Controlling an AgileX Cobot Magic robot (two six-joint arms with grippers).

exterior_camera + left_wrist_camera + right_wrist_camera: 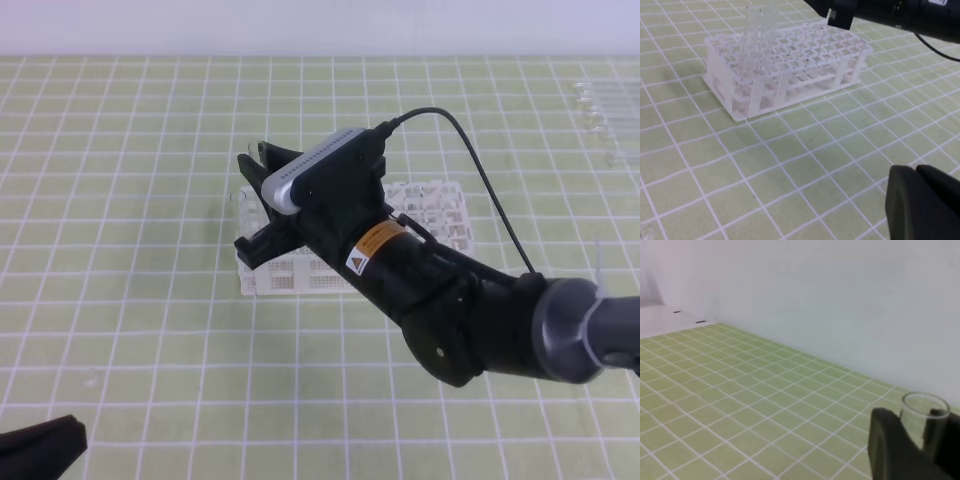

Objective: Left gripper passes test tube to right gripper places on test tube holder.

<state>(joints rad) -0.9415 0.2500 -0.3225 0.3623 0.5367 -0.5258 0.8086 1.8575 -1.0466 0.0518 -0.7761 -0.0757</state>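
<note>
My right gripper (258,200) reaches from the lower right over the left end of the white test tube holder (440,205). In the right wrist view the open rim of the clear test tube (925,407) stands upright between the dark fingers (890,450), so this gripper (925,445) is shut on the tube. From the left wrist view, clear glass (757,45) rises upright out of the holder (790,75) near its left end; I cannot tell whether it is the held tube. My left gripper (40,440) rests low at the front left, shut and empty (920,205).
A row of spare clear tubes (600,110) lies at the back right of the green gridded mat. The right arm and its black cable (480,170) cover much of the holder from above. A pale wall runs along the table's far edge.
</note>
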